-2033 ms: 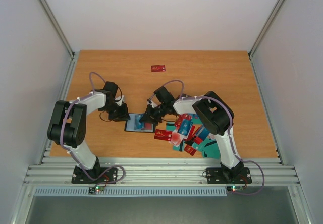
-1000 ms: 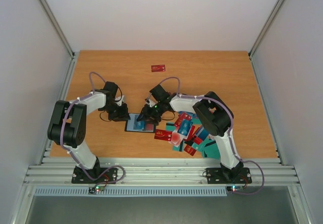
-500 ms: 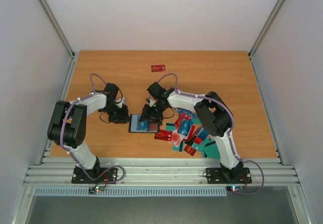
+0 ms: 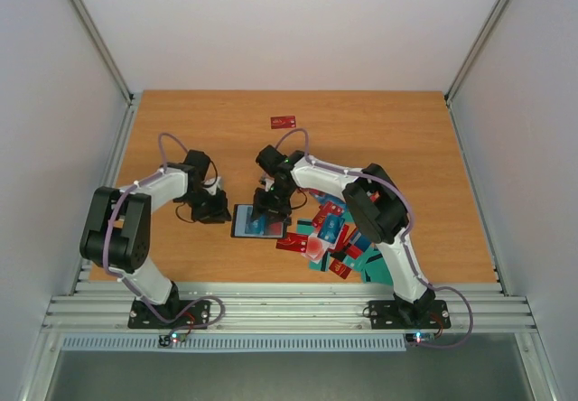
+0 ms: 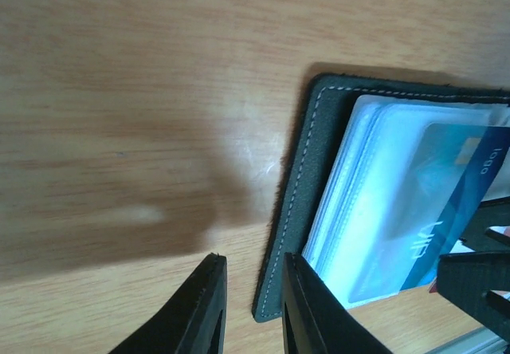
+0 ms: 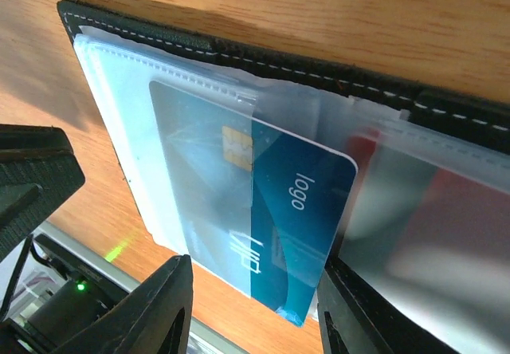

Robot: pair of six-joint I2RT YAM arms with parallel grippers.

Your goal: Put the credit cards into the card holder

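Card holder [image 4: 253, 228] lies open on the tabletop [image 4: 181, 130], clear sleeves [image 6: 135, 107] facing up. Left hand [image 5: 253, 265] is at its outer corner, jaws nearly together, one finger over the cover edge. It looks like a hold-down so the holder doesn't slide; can't tell if it actually clamps. Right hand [image 6: 251, 290] is over the holder, jaws apart either side of a blue card [image 6: 271, 202], not clamping it. Card sits partway into a sleeve, one end sticking out. Remaining credit cards [image 4: 339, 238] are heaped just right of the holder, one red card [image 4: 284, 122] well beyond it.
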